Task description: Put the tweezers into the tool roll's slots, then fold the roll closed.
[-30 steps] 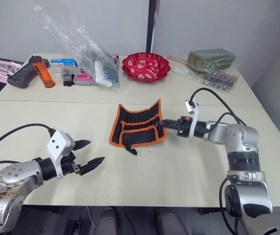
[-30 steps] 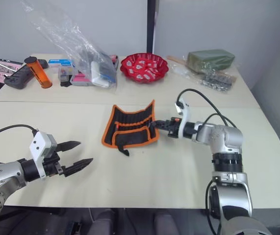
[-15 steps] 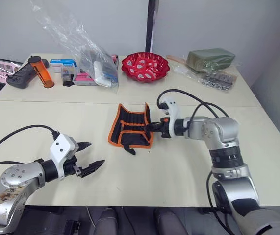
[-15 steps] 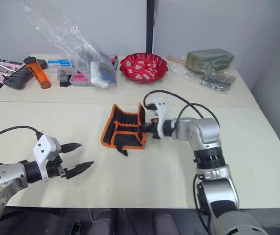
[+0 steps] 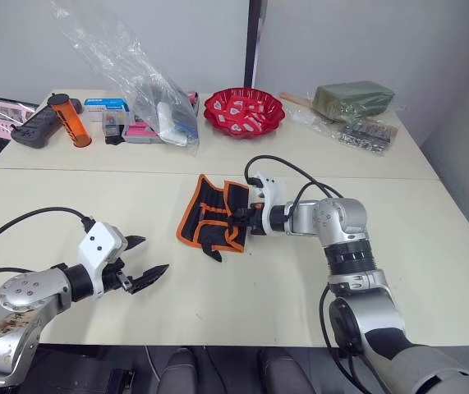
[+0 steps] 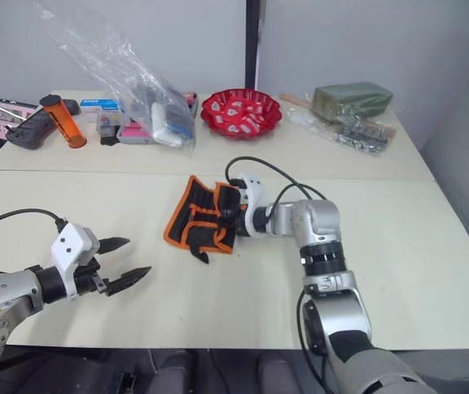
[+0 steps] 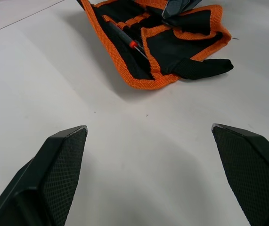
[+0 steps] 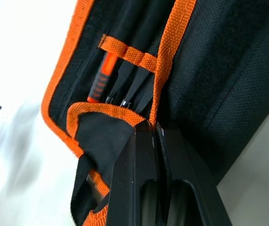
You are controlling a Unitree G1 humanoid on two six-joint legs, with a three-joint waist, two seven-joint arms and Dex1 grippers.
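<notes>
One soft, limp tool roll [image 5: 213,215] folds easily when the right gripper [image 5: 242,219] pinches its orange edge (tweezers [image 8: 132,89] inside), while the left gripper [image 5: 140,263] is spread wide.

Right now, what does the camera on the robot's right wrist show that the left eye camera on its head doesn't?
The right wrist view alone shows the tweezers tucked in the slots beside an orange-handled tool, and the right pincer shut on the roll's orange edge. The left eye view alone shows the red bowl, a plastic bag and an orange canister. Both show the tool roll, partly folded over.
</notes>
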